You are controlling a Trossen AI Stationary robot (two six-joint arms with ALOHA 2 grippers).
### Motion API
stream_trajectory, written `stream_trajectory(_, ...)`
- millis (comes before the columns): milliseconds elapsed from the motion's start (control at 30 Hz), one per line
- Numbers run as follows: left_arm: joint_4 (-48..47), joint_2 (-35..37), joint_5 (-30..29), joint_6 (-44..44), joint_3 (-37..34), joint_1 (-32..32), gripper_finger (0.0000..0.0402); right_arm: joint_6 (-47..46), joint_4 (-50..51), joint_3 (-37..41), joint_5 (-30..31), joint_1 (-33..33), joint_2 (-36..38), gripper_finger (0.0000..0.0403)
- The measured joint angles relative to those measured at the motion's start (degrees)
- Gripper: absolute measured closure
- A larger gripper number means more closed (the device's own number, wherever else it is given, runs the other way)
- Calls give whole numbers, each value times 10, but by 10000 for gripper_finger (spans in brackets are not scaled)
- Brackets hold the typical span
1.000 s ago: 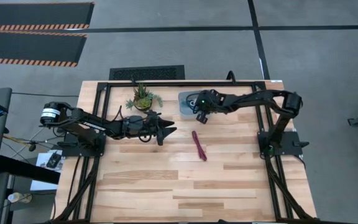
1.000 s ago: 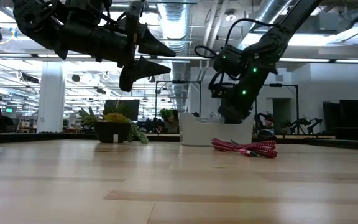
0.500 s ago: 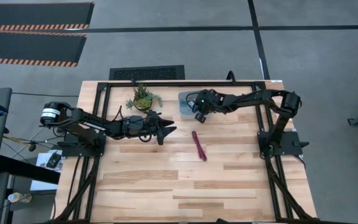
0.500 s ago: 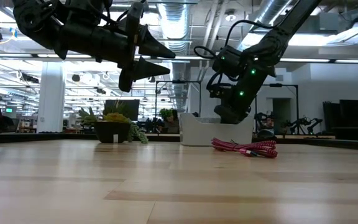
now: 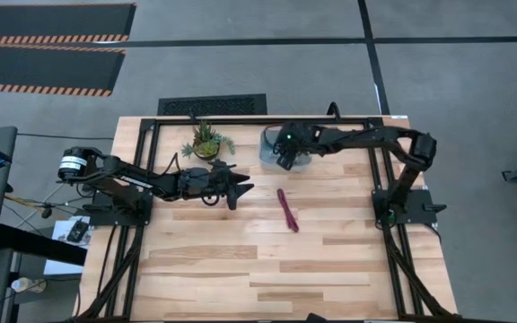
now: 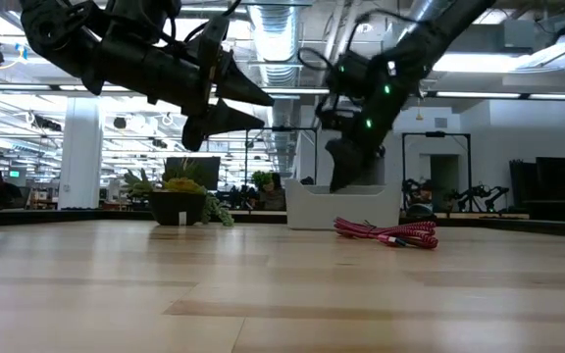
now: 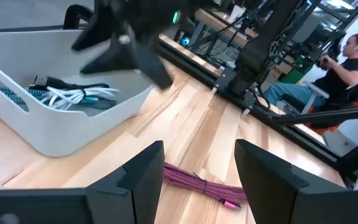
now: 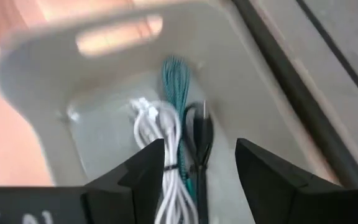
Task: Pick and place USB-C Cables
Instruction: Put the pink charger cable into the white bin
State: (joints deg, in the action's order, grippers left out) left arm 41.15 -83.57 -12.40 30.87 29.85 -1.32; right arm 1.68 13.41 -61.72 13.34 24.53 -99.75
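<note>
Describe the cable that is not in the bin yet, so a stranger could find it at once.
Start at the wooden table and find the pale bin near its far edge, beside the potted plant. Just in front of the bin, alone on the bare wood, lies the maroon-magenta cable, a short bundle. It is the only cable outside the bin; the teal cable, white cable and black cable lie inside.
</note>
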Motion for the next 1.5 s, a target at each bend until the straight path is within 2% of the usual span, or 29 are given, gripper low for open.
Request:
stream_trajectory(267,-21,0,16,-5,0,0,217,-18,125,-84,-16,-9,80,194)
stream_trajectory(467,-25,0,62,-34,0,4,217,-96,187,-94,-130,-38,176,199)
stream_trajectory(567,-21,0,75,-49,0,11,217,-142,226,-94,-153,-67,222,202)
stream_trajectory(800,4,0,92,-92,0,29,217,-268,343,-94,-153,-177,293,211)
stream_trajectory(1033,48,0,112,-103,5,46,217,-407,384,-94,-126,-339,303,219)
stream_trajectory(1267,42,-14,73,-125,46,75,217,-524,406,-94,1,-510,256,227)
stream_trajectory(1367,32,-52,82,-149,87,83,217,-574,432,-93,39,-565,224,228)
stream_trajectory(1500,-41,-129,89,-201,173,84,217,-620,450,-93,55,-620,183,228)
